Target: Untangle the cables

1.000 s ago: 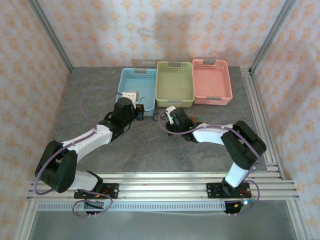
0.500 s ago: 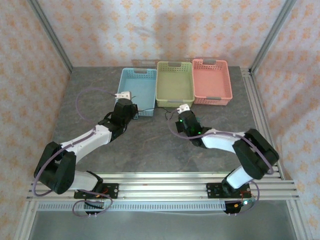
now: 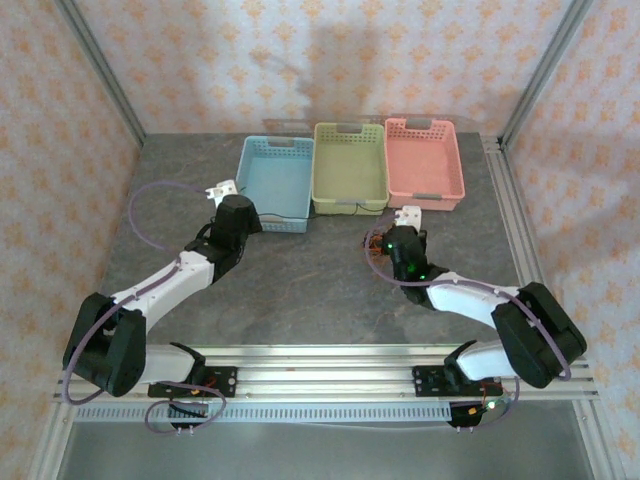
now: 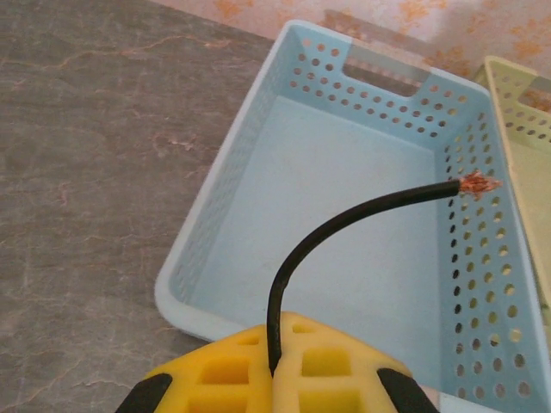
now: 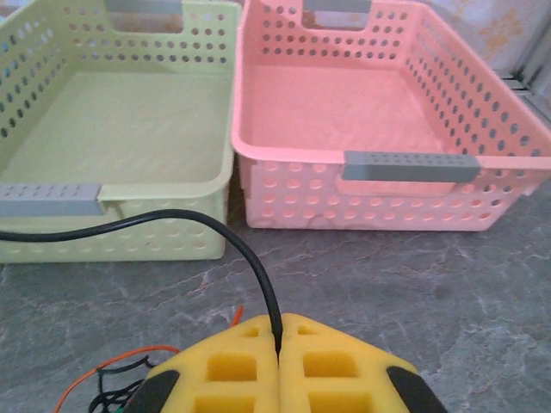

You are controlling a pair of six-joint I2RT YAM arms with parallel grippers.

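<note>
Left end effector (image 4: 275, 366) clamped on a frayed black cable (image 4: 344, 217) above the blue basket (image 4: 327, 155), right end effector (image 5: 277, 348) clamped on a black wire (image 5: 172, 213) before the green basket (image 5: 129, 247) (orange wires (image 5: 129, 353) bunched beneath), so untangling seems unfinished.

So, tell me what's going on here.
Both arms are working on the cables. The left gripper, jaws shut, holds a frayed black cable by the blue basket. The right gripper, jaws shut, pinches a second black cable before the green basket and pink basket. Thin orange wires lie beside it.
</note>
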